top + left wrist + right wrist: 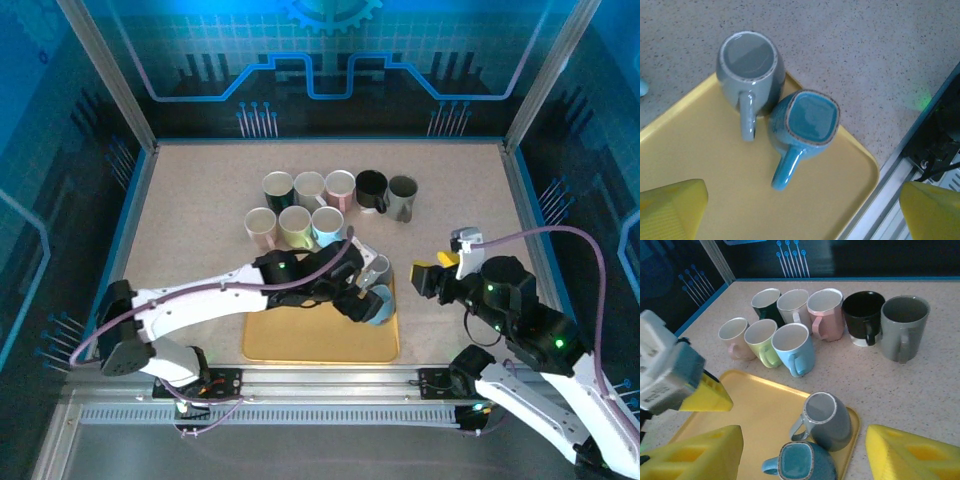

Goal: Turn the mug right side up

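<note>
Tabletop [200, 200]: left tool [800, 212], right tool [802, 455] open, empty.

You have ten mugs on the table [925, 390]. Five make the back row: one dark green mug [765, 302], one white mug [792, 305], one pink mug [826, 307], one black mug [862, 315] and one tall grey mug [902, 322]. Three make the nearer row: one pale pink mug [734, 337], one yellow-green mug [761, 340], one light blue mug [792, 347]. You have one yellow tray [755, 410], and it carries two: one grey mug [827, 420], one teal mug [800, 465].
</note>
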Controlling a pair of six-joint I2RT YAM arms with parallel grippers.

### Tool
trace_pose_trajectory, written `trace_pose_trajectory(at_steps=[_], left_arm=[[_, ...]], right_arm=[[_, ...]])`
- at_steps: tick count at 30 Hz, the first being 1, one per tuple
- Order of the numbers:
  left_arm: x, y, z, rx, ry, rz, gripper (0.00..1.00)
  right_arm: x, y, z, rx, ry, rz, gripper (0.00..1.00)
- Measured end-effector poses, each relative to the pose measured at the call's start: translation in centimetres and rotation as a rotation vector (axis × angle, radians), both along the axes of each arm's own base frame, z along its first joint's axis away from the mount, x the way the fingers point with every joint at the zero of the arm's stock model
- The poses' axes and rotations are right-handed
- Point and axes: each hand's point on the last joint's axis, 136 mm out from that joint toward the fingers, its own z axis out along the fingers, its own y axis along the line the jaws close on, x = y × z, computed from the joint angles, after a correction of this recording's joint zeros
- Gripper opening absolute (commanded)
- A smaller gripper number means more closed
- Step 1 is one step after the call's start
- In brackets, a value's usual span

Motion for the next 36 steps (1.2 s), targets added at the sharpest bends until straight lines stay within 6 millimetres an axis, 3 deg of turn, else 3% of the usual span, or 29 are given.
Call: trace_pose_trajectory(at_steps=[7, 11, 20, 31, 36], left_arm=[[1.1, -2.5, -1.3, 0.022, 0.016, -0.005, 0.99], [1.2, -3.7, -3.1, 0.043, 0.046, -0.023, 0.99], [1.0, -4.4, -7.2, 0.133, 0.087, -0.06, 0.97], [1.3, -6.7, -8.8, 0.17, 0.07, -0.135, 0.81], [0.7, -6.8, -10.2, 0.21, 0.076, -0.172, 0.73]], right_arm=[[-0.7, -1.5, 0.1, -0.022, -0.03, -0.035, 0.68], [-0.7, -1.9, 0.0, -0.034, -0.036, -0.047, 0.68], [-0.6, -2.2, -0.3, -0.061, -0.038, -0.057, 0.69], [-0.3, -2.0, -0.9, -0.094, -0.023, -0.05, 0.69], [-0.1, -1.9, -1.1, -0.106, -0.017, -0.047, 0.69]])
